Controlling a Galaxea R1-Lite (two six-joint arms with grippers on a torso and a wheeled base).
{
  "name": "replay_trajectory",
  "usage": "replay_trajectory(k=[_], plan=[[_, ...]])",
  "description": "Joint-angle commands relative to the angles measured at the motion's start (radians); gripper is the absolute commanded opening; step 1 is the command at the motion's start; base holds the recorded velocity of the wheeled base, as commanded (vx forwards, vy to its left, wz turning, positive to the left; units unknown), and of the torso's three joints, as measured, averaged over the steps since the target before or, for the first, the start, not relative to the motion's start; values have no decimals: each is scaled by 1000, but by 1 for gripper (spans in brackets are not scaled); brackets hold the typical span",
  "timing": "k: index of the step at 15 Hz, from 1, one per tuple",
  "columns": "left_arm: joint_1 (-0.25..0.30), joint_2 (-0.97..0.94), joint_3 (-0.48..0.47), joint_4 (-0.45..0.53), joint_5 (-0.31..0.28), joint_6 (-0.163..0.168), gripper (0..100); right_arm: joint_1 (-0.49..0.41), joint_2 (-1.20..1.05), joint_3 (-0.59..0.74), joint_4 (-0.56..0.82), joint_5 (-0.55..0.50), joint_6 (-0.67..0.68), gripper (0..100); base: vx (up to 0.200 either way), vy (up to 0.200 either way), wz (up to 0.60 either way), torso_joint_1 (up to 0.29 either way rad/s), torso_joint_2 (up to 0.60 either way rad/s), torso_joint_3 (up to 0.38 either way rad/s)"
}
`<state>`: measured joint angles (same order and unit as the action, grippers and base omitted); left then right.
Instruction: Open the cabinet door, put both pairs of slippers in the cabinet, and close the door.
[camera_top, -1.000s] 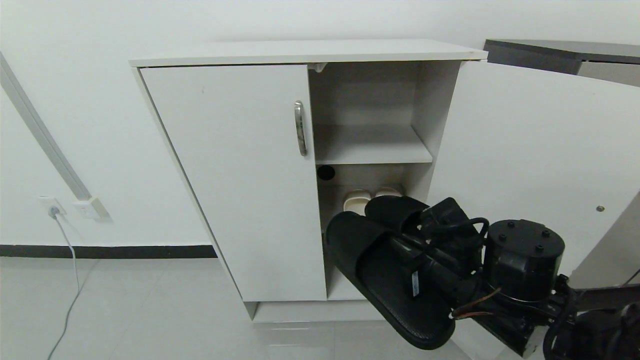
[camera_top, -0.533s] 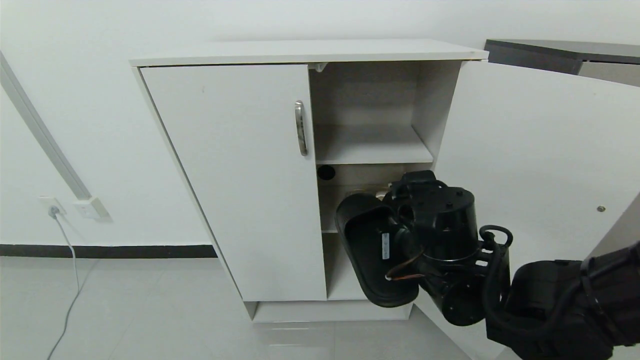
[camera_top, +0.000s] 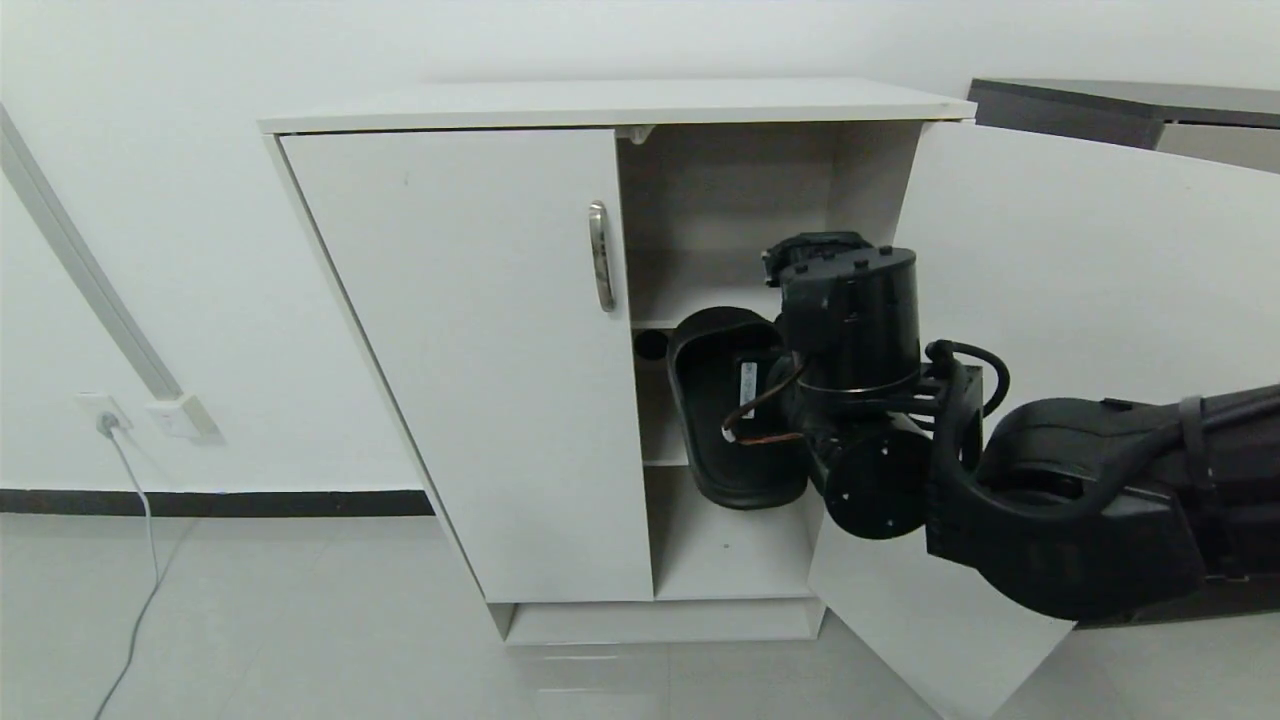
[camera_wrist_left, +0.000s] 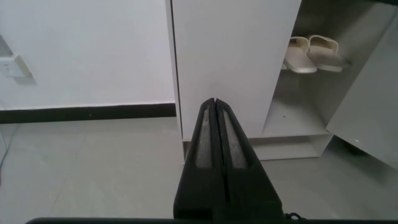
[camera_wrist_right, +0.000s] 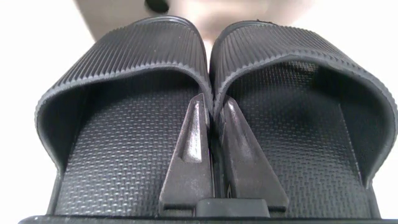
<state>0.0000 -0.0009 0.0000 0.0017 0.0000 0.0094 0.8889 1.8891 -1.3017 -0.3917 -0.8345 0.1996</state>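
Note:
The white cabinet (camera_top: 450, 350) stands with its right door (camera_top: 1060, 330) swung open and its left door shut. My right gripper (camera_wrist_right: 212, 134) is shut on the pair of black slippers (camera_top: 730, 410), pinching their inner edges (camera_wrist_right: 208, 81) together. They hang in the opening in front of the middle shelf. A cream pair of slippers (camera_wrist_left: 314, 53) lies on the middle shelf inside. My left gripper (camera_wrist_left: 214, 106) is shut and empty, low in front of the closed left door.
The left door carries a metal handle (camera_top: 599, 256). The upper shelf (camera_top: 700, 290) and bottom compartment (camera_top: 720, 550) are bare. A wall socket with a cable (camera_top: 105, 425) sits at the left. A grey cabinet (camera_top: 1130, 110) stands at the back right.
My right arm has lifted the black slippers and carried them forward, from low in front of the cabinet up into the opening at the middle shelf.

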Motion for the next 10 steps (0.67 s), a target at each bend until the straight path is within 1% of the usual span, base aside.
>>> replay_trajectory(k=[1, 7, 10], plan=[[0, 1, 0, 0, 0, 0, 0, -16, 31, -50, 13, 0, 0, 0, 0, 0, 0, 0, 0, 0], [-2, 1, 0, 0, 0, 0, 0, -19, 42, -54, 13, 0, 0, 0, 0, 0, 0, 0, 0, 0], [-2, 1, 0, 0, -2, 1, 0, -19, 42, -54, 13, -2, 0, 0, 200, 0, 0, -1, 4, 1]])
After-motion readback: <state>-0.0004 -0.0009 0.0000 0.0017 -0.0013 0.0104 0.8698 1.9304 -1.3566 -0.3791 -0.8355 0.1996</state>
